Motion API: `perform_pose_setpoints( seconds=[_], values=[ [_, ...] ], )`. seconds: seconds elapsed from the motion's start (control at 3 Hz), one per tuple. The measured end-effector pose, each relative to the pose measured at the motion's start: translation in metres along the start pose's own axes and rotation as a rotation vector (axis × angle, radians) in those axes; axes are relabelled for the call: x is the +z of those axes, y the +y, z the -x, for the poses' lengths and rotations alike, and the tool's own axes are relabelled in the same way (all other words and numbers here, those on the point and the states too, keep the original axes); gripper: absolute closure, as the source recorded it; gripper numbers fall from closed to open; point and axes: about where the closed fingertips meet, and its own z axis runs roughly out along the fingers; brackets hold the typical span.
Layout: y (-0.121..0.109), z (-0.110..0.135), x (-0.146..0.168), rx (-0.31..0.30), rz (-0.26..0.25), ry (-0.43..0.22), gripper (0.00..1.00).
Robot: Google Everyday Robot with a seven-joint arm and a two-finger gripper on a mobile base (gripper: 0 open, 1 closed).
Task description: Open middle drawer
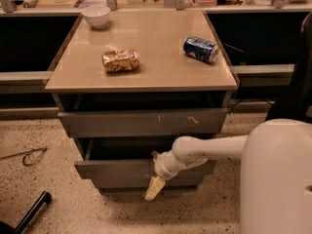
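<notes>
The middle drawer [114, 168] has a plain grey-brown front and stands pulled out partway from the cabinet, with a dark opening [126, 148] behind its front. My gripper [154, 188] is at the drawer's front, right of centre, pointing down past its lower edge, with the white wrist [168, 165] against the front's top edge. Above it is the taller drawer front with white scratch marks [144, 123]. Below it shows a slim drawer front [126, 183].
On the cabinet top [146, 72] lie a white bowl [96, 15], a crumpled gold bag [121, 60] and a blue can [201, 49] on its side. Dark shelving flanks the cabinet. A black bar [30, 212] and a wire loop [31, 156] lie on the speckled floor at left.
</notes>
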Motion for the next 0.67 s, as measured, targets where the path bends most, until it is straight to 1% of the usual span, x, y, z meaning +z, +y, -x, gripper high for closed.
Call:
perform_pose_setpoints(
  seconds=[0.33, 0.67],
  values=[
    [0.021, -0.004, -0.005, 0.023, 0.049, 0.039, 0.00],
    [0.060, -0.014, -0.018, 0.066, 0.098, 0.086, 0.00]
  ],
)
